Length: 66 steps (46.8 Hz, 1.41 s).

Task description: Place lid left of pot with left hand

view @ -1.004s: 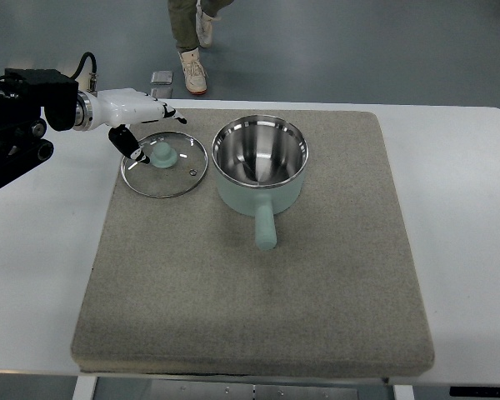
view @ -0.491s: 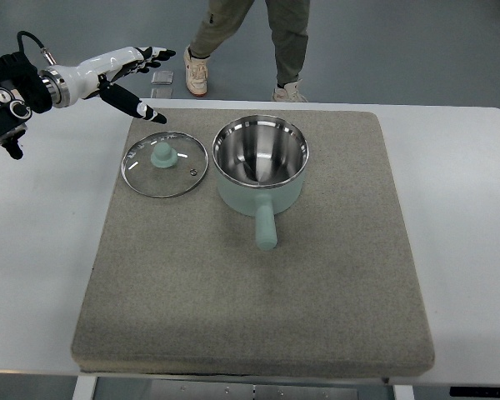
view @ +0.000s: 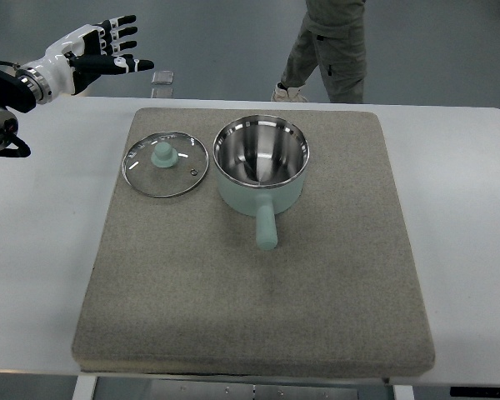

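A glass lid (view: 165,165) with a pale green knob lies flat on the grey mat (view: 250,283), just left of the pale green pot (view: 260,165). The pot stands open with a shiny steel inside, its handle pointing toward me. My left hand (view: 108,46) is raised at the far upper left, beyond the table's back edge, well apart from the lid. Its fingers are spread and hold nothing. My right arm does not show.
The mat lies on a white table (view: 467,208). A person's legs (view: 333,50) stand on the floor behind the table. A small grey object (view: 162,77) lies on the floor near the back edge.
My left hand has drawn back up and to the left. The lid stays on the mat. The person has walked to the right.
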Tool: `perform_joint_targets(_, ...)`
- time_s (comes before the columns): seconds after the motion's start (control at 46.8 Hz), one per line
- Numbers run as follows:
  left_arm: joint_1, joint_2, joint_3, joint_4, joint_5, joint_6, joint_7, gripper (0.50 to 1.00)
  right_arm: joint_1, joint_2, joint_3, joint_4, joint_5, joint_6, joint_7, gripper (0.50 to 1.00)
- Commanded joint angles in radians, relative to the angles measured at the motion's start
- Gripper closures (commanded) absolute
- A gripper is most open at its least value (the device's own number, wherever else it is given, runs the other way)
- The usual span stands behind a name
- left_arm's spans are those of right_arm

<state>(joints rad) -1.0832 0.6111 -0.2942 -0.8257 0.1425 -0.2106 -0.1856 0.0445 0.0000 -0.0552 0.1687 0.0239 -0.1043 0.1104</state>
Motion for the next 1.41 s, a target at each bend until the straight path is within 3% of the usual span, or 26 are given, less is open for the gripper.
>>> perform_joint_targets(0.0,0.006,0.002,-0.013,0.013,-0.063,-0.059,0.002,0.504,0.000,0.000,0.000,0.000,0.001,0.000,0.000,0.579)
perform_joint_targets(0.256,0.054,-0.008,-0.075,0.111,-0.210,-0.280,0.041,0.504,0.000,0.000,0.000,0.000,-0.001,0.000,0.000,0.579)
perform_joint_targets(0.427,0.068,-0.008,-0.085,0.129,-0.319,-0.351,0.093,0.504,0.000,0.000,0.000,0.000,0.001,0.000,0.000,0.579)
perform_joint_targets(0.534,0.083,-0.010,-0.103,0.131,-0.357,-0.357,0.123,0.504,0.000,0.000,0.000,0.000,0.001,0.000,0.000,0.579)
perform_joint_targets(1.388,0.106,-0.053,-0.137,0.155,-0.353,-0.360,0.121,0.504,0.000,0.000,0.000,0.000,-0.001,0.000,0.000,0.579)
